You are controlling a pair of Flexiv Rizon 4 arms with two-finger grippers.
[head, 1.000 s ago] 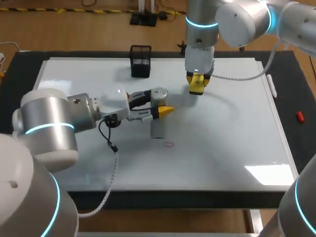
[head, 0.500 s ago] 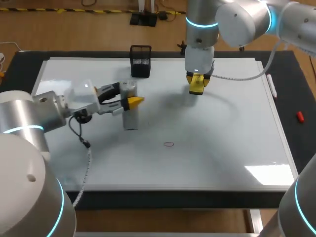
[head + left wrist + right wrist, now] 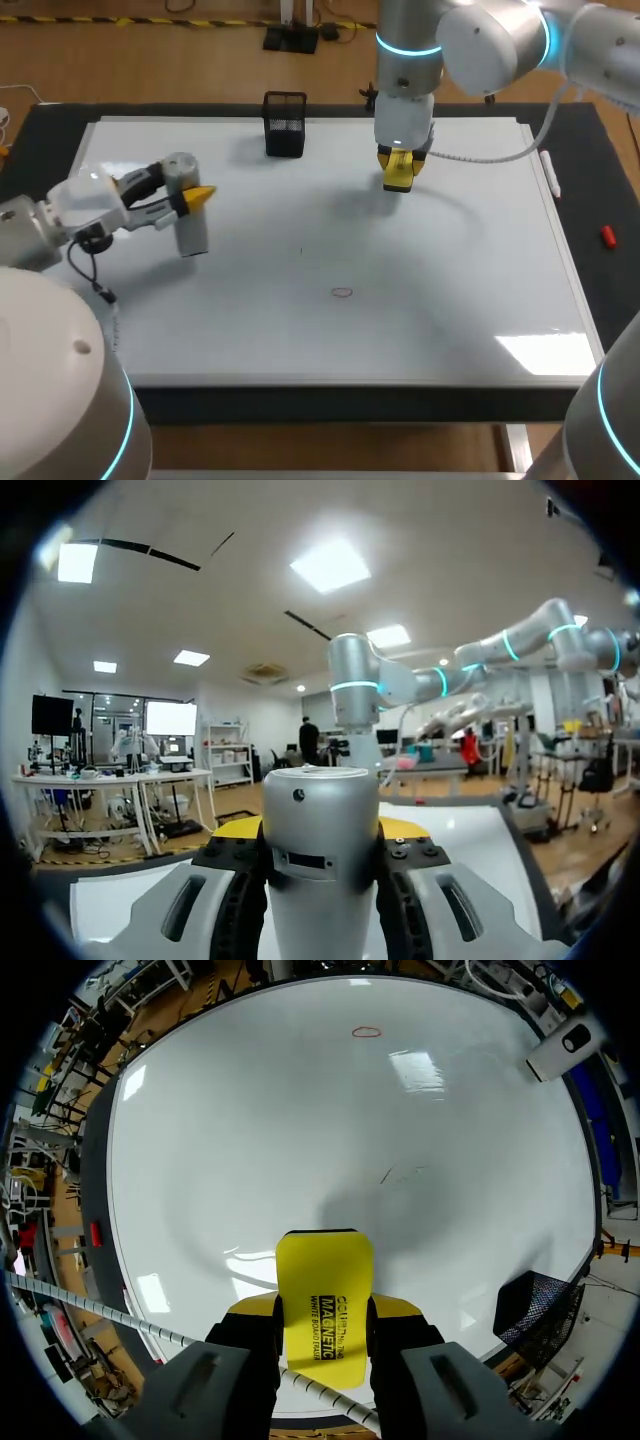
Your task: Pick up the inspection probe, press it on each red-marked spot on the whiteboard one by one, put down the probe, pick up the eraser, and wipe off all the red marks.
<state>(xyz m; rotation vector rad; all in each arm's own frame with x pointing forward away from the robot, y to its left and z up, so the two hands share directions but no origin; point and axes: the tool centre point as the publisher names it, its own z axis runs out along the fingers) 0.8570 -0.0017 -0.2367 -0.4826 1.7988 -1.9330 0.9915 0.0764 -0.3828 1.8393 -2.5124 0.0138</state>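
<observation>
The silver cylindrical probe [image 3: 187,220] hangs upright between the fingers of my left gripper [image 3: 192,200], which is shut on it over the left part of the whiteboard [image 3: 460,300]. In the left wrist view the probe [image 3: 322,870] fills the gap of that gripper [image 3: 320,830]. My right gripper [image 3: 400,172] is shut on the yellow eraser [image 3: 399,170] above the board's far middle. The right wrist view has the eraser [image 3: 323,1295] held flat in this gripper [image 3: 322,1312]. One red ring mark [image 3: 343,293] lies near the board's middle, and shows far ahead of the eraser as a mark [image 3: 367,1032].
A black mesh holder [image 3: 285,124] stands at the board's far edge. A faint dark stroke [image 3: 300,250] lies between probe and red mark. A white marker [image 3: 549,170] and a small red object [image 3: 607,236] lie along the right edge.
My left arm has swung the probe leftward, from just above the red mark to the board's left side. The right arm and eraser have stayed still.
</observation>
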